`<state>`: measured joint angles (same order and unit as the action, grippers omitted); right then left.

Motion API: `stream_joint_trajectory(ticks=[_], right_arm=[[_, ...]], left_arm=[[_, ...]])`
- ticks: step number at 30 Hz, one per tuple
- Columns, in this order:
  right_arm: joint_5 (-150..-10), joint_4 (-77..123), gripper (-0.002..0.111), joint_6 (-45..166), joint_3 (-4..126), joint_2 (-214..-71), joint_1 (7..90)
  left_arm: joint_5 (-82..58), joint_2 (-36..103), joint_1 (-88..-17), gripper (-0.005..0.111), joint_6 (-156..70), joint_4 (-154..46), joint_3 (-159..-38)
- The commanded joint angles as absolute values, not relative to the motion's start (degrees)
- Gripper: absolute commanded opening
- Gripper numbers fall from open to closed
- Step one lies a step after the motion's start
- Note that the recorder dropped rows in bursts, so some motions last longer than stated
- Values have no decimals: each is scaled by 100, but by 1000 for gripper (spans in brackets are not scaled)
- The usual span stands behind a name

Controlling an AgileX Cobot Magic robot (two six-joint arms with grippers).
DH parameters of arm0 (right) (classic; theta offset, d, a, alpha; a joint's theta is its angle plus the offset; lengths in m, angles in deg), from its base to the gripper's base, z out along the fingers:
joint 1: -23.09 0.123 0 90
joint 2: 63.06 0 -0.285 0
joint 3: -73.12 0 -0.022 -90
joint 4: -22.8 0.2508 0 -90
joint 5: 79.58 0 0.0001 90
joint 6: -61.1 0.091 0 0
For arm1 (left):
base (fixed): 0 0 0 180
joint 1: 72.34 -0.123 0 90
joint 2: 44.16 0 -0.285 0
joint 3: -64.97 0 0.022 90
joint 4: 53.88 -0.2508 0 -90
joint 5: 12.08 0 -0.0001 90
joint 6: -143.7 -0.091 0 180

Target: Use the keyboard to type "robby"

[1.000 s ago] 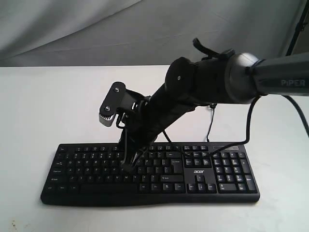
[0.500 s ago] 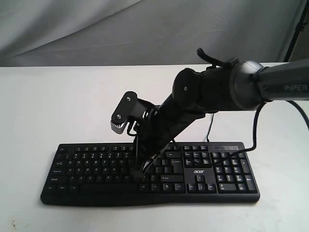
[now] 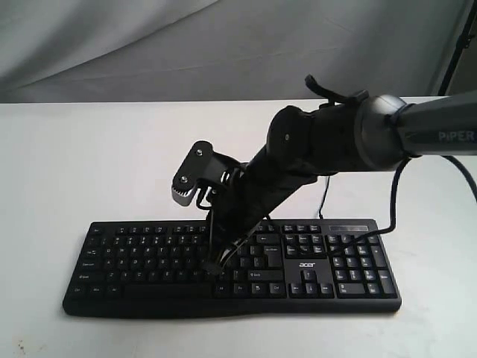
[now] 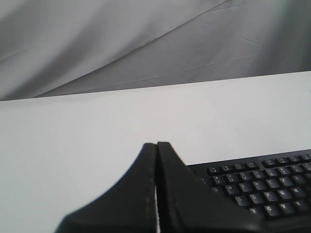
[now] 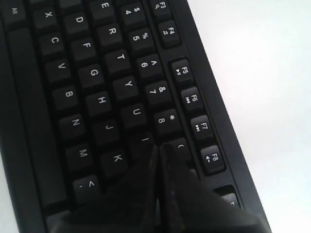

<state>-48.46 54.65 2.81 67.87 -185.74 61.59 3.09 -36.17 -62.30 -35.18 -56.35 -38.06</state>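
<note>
The black keyboard (image 3: 313, 265) with its white acer logo lies across the front of the white table. My right gripper (image 3: 211, 264) reaches in from the right and points steeply down onto the middle of the letter keys. In the right wrist view its fingers are shut with nothing between them (image 5: 159, 145), the tips between the I key (image 5: 144, 141) and the 9 key (image 5: 181, 144), hiding the keys under them. My left gripper (image 4: 156, 144) is shut and empty, over bare table beside the keyboard's (image 4: 257, 187) left end. It is out of the exterior view.
A thin black cable (image 3: 324, 195) runs from the keyboard's back edge under the right arm. The white table (image 3: 89, 164) stretches behind and to both sides. A grey cloth backdrop (image 3: 149, 45) hangs at the rear.
Over the last second the right arm shifted to the right along the keyboard, carrying its shut tip a few keys over. In the last half second it barely moved.
</note>
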Motion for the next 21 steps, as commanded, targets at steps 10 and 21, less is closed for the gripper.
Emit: stream_joint_trajectory(ticks=[10,21], right_arm=[[-4896,5619,0,193,6765,-18707,6128],[-4898,5619,0,137,6765,-18722,6128]], left_arm=[[275,-3637,-6198,0,-3502,-5662,-3781],[275,-3637,-6198,0,-3502,-5662,-3781]])
